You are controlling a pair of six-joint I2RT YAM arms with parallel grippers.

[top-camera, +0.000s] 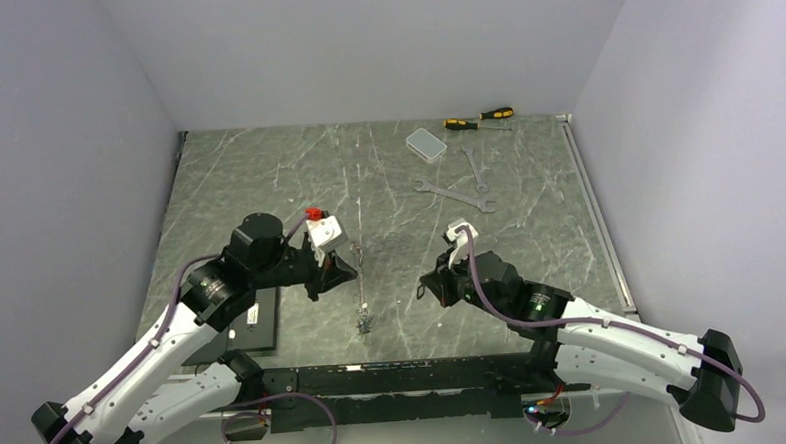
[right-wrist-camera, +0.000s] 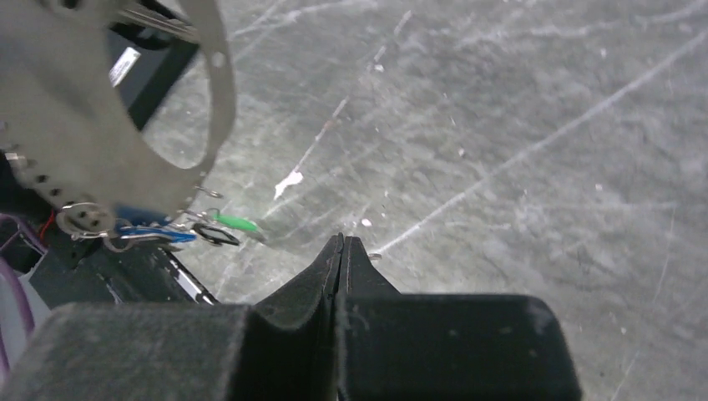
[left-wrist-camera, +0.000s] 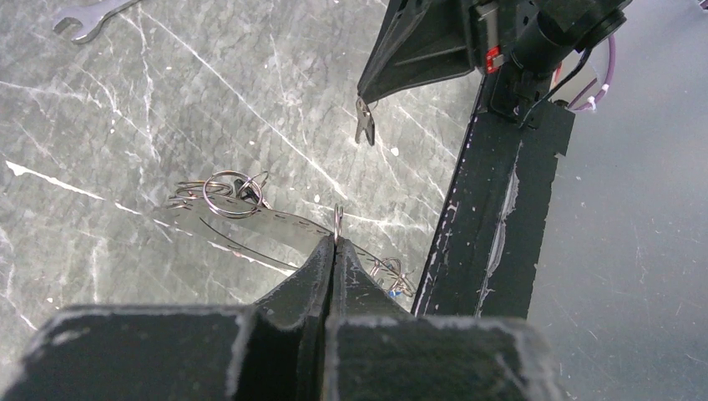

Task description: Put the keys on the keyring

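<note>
Keyring (left-wrist-camera: 275,222) is pictured pinched in the closed left end effector (left-wrist-camera: 336,244) over the marbled bench (top-camera: 267,177). Keys (top-camera: 363,323) with green and blue tags are bunched at the keyring's near end. The right end effector (right-wrist-camera: 344,242), fingers pressed together, is held just right of the keyring.

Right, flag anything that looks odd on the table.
Nothing is spilled or broken. Only the keyring stands out: it is up on edge, pinched in the left claw, with the keys bunched at its near end.
</note>
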